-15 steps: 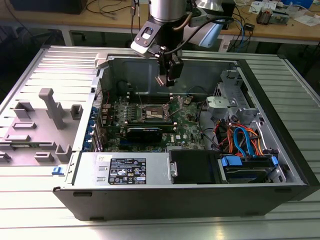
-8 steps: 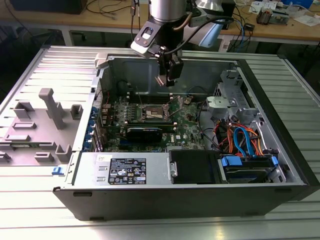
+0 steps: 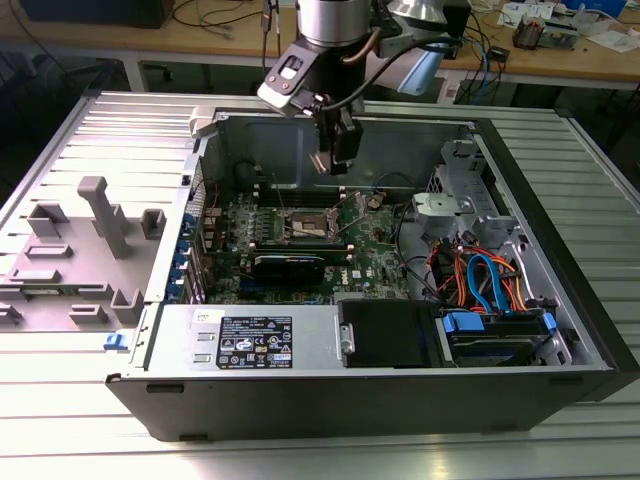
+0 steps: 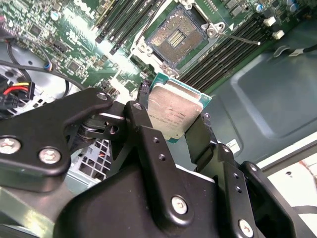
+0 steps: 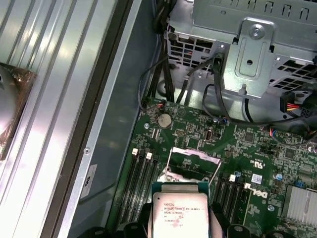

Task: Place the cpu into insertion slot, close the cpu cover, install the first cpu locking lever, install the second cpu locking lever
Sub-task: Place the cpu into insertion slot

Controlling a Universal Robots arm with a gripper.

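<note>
My gripper [image 3: 335, 163] hangs inside the open computer case, above the motherboard [image 3: 370, 250], and is shut on the cpu [image 4: 176, 113]. The cpu is a flat square chip with a silvery top and a teal edge, clamped between two black fingers [image 4: 144, 126] in both wrist views [image 5: 181, 214]. The insertion slot [image 4: 174, 35] lies below and apart from the chip, its dark contact field bare. In the exterior view the insertion slot [image 3: 305, 226] sits slightly towards the exterior view's left of the gripper. A thin silvery cpu cover [image 5: 194, 152] appears swung up over the slot. A thin wire lever [image 4: 238, 38] sticks out beside it.
Long black memory slots [image 4: 225, 54] flank the socket. A black card [image 3: 290, 266] lies in front of it. A power supply [image 3: 250, 340] and a drive bay with orange and blue cables [image 3: 488, 285] fill the case front. A grey plastic fixture [image 3: 100, 215] stands outside the case.
</note>
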